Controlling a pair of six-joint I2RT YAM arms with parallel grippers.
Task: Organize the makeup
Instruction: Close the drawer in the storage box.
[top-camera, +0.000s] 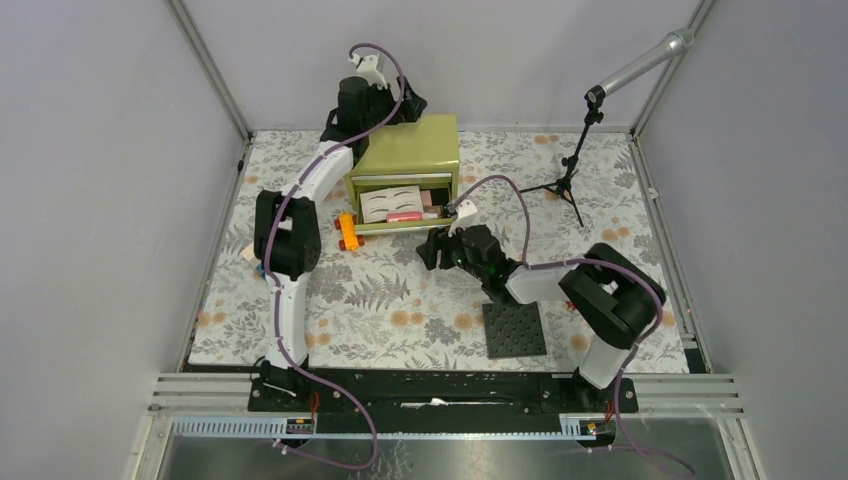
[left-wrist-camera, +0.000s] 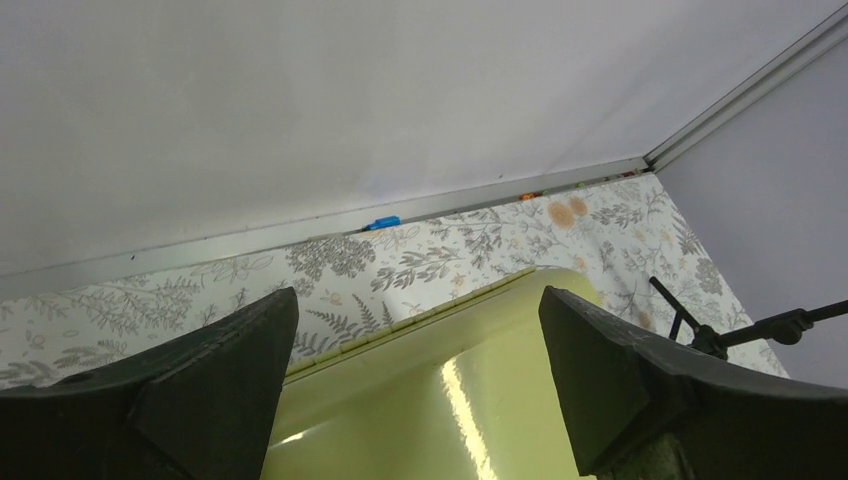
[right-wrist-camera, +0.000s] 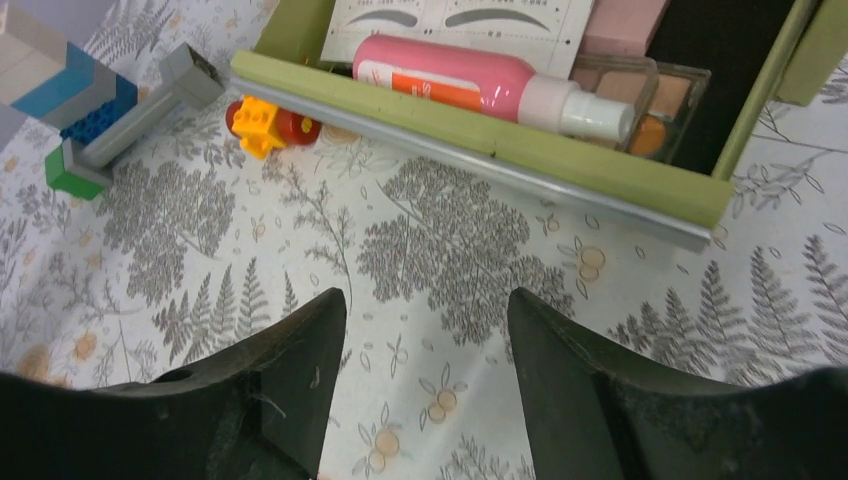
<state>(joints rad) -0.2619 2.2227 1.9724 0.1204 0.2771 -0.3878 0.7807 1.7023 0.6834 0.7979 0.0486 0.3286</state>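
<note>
Seeing the pink tube (right-wrist-camera: 450, 80) lying crosswise in the open drawer (right-wrist-camera: 480, 150) of the green box (top-camera: 410, 150) by the far edge of the table (top-camera: 400, 300), just behind the drawer's front wall and beside a compact palette (right-wrist-camera: 640, 95). Judging it light, stiff, glossy and probably slippery, so favouring a hold across the middle of the barrel, not the pale cap. Holding the right fingers (right-wrist-camera: 290, 380) apart and empty just before the drawer; holding the left fingers (left-wrist-camera: 220, 370) spread wide, empty, above the box's back

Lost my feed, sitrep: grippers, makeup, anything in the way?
Left gripper open over green box. Right gripper open, empty, facing open drawer. Pink bottle in drawer. Orange toy beside drawer's corner.
</note>
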